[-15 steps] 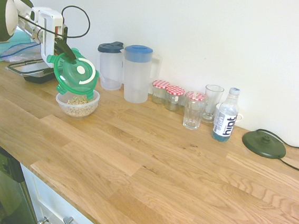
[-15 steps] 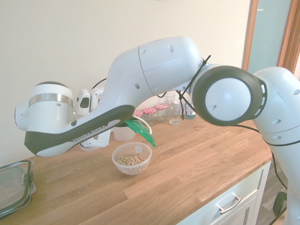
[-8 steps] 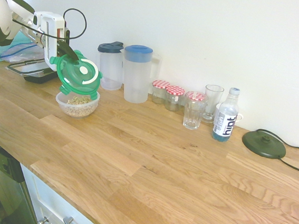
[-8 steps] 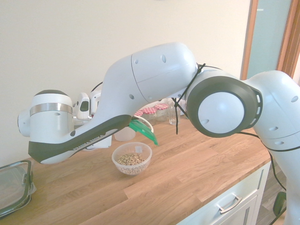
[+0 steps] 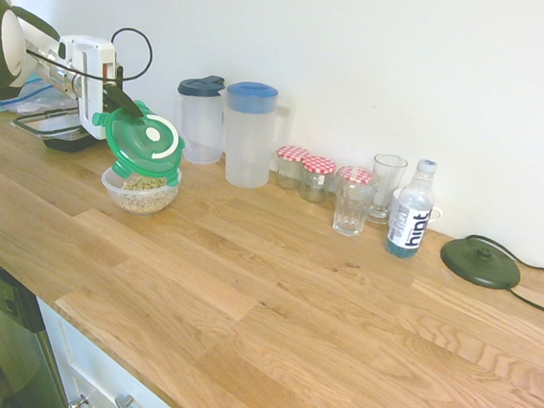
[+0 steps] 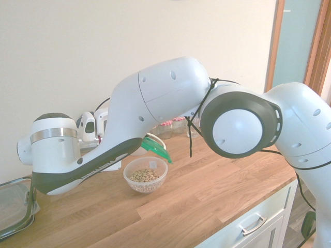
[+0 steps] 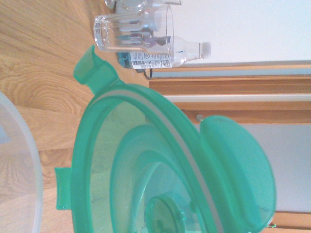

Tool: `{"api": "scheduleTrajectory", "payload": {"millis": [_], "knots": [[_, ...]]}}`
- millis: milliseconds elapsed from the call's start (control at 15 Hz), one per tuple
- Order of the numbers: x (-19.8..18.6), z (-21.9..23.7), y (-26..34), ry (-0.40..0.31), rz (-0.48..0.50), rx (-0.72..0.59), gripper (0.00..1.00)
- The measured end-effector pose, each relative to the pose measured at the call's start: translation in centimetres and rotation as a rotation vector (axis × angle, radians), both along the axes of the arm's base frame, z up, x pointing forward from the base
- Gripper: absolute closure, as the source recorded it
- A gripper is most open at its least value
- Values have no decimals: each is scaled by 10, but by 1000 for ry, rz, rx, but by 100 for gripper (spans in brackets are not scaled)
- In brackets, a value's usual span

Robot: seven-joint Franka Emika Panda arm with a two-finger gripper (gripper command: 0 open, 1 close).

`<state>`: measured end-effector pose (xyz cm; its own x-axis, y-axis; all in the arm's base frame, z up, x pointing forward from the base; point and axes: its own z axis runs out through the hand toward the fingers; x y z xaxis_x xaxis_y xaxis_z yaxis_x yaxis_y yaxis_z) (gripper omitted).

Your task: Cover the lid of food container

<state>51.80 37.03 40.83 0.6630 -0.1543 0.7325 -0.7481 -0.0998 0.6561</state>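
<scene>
lid (image 5: 145,144) is off the bowl, held up in the air by the gripper (image 5: 123,106). fingers clamped on the lid's edge, on the side toward the arm. lid is steeply tilted, not level; first exterior view gets its face with the white mark in the middle. clip tabs stick out around the rim, pale ring shows in the wrist view.

food container (image 5: 168,195) stands upright on the wooden counter (image 5: 290,312), open, beige grains (image 5: 144,183) inside. lid's low edge overlaps the bowl's rim in first exterior view, but second exterior view has the lid above and to one side of it. can't confirm contact between the two.

near the bowl, toward the wall: pitcher with dark lid (image 5: 202,128) and, just beside it, pitcher with blue lid (image 5: 248,142). on the arm side: dark container (image 5: 63,138) with clear lid, plastic bag (image 5: 46,98) behind it.

further along: two small jars (image 5: 316,182) with red-white checked tops, then a third such jar behind an open ribbed glass (image 5: 350,210), a tall clear glass (image 5: 385,188) behind it, and the "hint" bottle (image 5: 408,220), upright. far end: dark round disc (image 5: 480,264) with cord, flat on the counter.
</scene>
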Motion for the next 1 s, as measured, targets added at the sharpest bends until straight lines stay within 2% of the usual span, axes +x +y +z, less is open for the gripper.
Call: {"api": "scheduleTrajectory", "payload": {"millis": [400, 1000], "knots": [[-1, -26, 6, 33, 13, -22, 100], [3, -25, 7, 12, 30, -38, 100]]}}
